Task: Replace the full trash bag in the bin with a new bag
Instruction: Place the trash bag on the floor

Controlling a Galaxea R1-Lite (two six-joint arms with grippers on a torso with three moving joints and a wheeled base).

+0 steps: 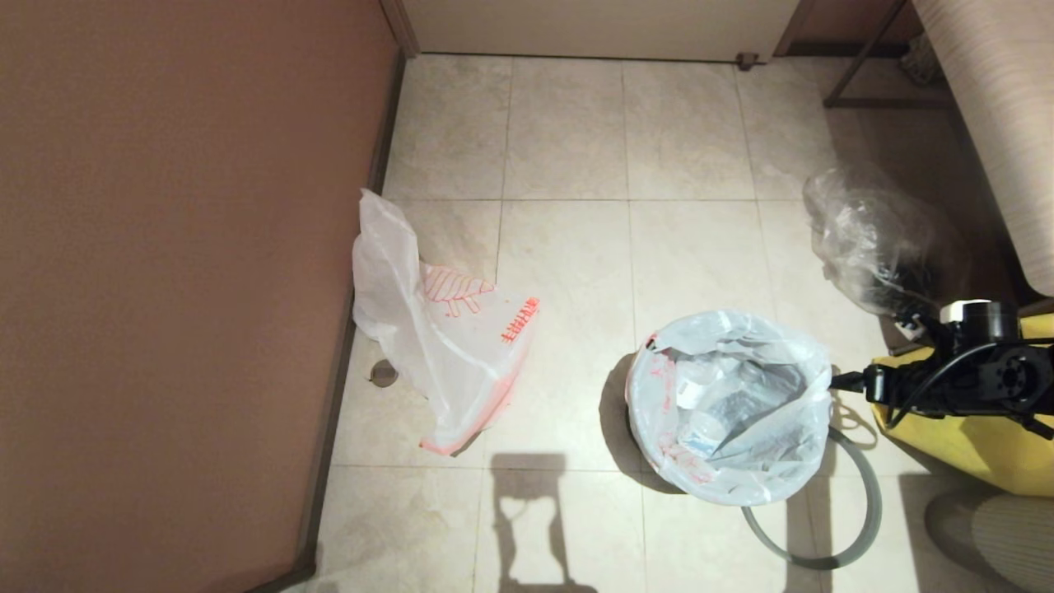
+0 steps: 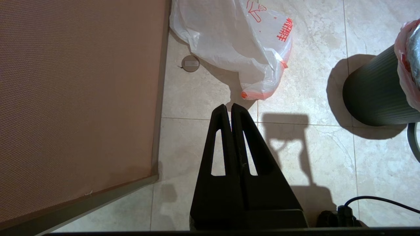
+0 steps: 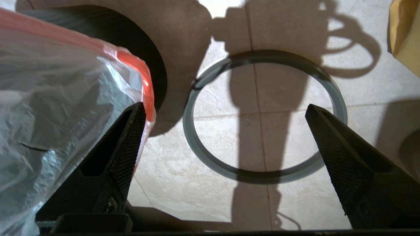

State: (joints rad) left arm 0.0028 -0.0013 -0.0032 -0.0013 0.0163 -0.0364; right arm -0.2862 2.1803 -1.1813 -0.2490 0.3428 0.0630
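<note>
At the lower right of the head view, the bin [image 1: 638, 412] stands on the tiled floor [image 1: 568, 247] with the full trash bag [image 1: 733, 403] inside it. The bag's mouth is folded out over the bin's edge, and bottles and wrappers show through the plastic. The grey rim ring [image 1: 856, 511] lies flat on the floor, off the bin, at the bin's lower right side and partly hidden behind it.

The right pincer [image 3: 226, 111] hangs above the ring, just beside the bag's orange-pink edge. Its jaws are spread wide and hold nothing; one finger [image 3: 128, 141] overlaps the bag's plastic in the right wrist view, but contact cannot be confirmed. In the head view, only the right arm's wrist [image 1: 963, 371] shows at the right edge of the frame, in front of a yellow sack [image 1: 972, 445].

At the centre left of the head view, the new bag [image 1: 445, 329] lies limp on the floor against the brown wall [image 1: 165, 288], well apart from the bin. Its leaf drawing and red characters face up. A small round floor fitting [image 1: 384, 373] sits beside it near the wall.

The left pincer [image 2: 231, 108] hangs above the floor, near the low end of the new bag without touching it. Its jaws are pressed together and empty.

At the upper right of the head view, a clear bag [image 1: 873, 239] with dark contents rests on the floor.
</note>
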